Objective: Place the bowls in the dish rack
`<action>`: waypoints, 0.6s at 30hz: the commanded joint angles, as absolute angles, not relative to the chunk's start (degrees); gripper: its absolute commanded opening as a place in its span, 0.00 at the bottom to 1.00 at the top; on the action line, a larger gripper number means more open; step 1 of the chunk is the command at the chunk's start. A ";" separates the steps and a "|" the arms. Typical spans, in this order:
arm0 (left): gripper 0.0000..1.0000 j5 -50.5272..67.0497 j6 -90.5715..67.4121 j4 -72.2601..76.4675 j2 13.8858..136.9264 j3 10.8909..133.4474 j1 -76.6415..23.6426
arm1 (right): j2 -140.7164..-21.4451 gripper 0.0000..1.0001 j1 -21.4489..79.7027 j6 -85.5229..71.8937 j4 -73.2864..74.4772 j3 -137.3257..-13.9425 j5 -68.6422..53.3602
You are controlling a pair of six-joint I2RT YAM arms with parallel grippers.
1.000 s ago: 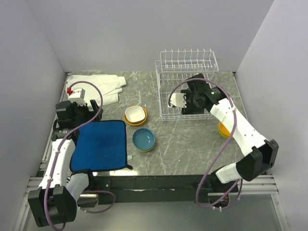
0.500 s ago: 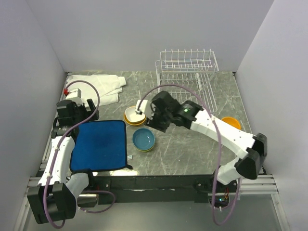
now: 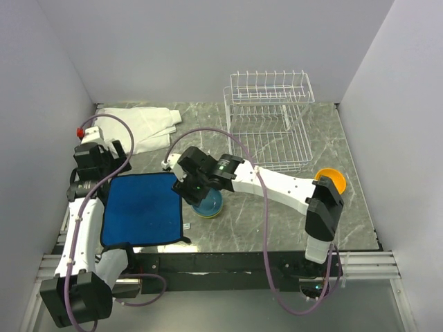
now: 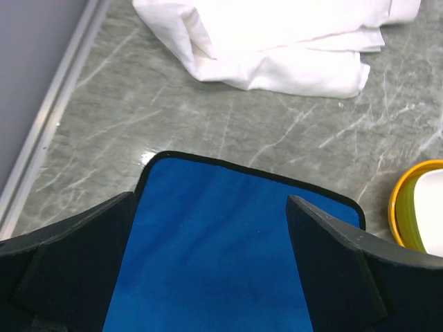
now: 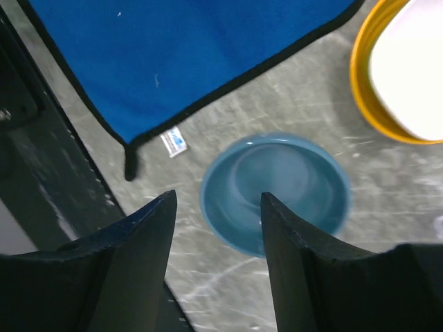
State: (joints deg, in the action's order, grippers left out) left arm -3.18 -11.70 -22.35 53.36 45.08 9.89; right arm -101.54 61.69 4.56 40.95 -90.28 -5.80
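Observation:
A blue bowl [image 5: 277, 190] sits on the marble table, stacked on a lime green one whose rim [image 3: 208, 215] peeks out below it. My right gripper [image 5: 218, 200] hangs just above the blue bowl's near rim, open and holding nothing; in the top view this gripper [image 3: 199, 194] is stretched far left. A yellow bowl with a white inside [image 5: 408, 62] lies just beyond it and also shows as the yellow bowl [image 4: 415, 207] at the right edge. An orange bowl [image 3: 330, 181] lies right of the dish rack [image 3: 270, 128], which holds no bowl. My left gripper [image 4: 210, 200] is open over the blue mat.
The blue cloth mat [image 3: 142, 207] lies at the front left. A folded white cloth [image 3: 138, 128] is at the back left. My right arm [image 3: 277, 183] spans the table's middle. Grey walls close in both sides and the back.
My right arm swung from the dish rack across to the left and now hovers over the blue bowl, covering the yellow bowl from above. My left arm drew slightly back and left.

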 commanded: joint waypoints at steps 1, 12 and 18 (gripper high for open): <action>0.97 -6.68 -10.81 -23.29 50.10 46.32 10.02 | -104.58 0.59 62.05 -4.65 39.55 -93.51 -8.44; 0.97 -8.61 -9.93 -23.38 50.45 46.23 7.74 | -112.41 0.61 60.82 -6.66 38.76 -105.64 3.15; 0.97 -9.23 -9.41 -22.67 50.01 46.23 7.65 | -115.83 0.59 60.21 -3.19 38.15 -109.51 5.72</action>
State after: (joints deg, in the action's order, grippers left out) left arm -7.99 -10.17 -24.38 50.83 45.08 7.86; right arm -113.80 60.73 -6.00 39.57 -105.97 2.85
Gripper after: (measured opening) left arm 0.969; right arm 0.582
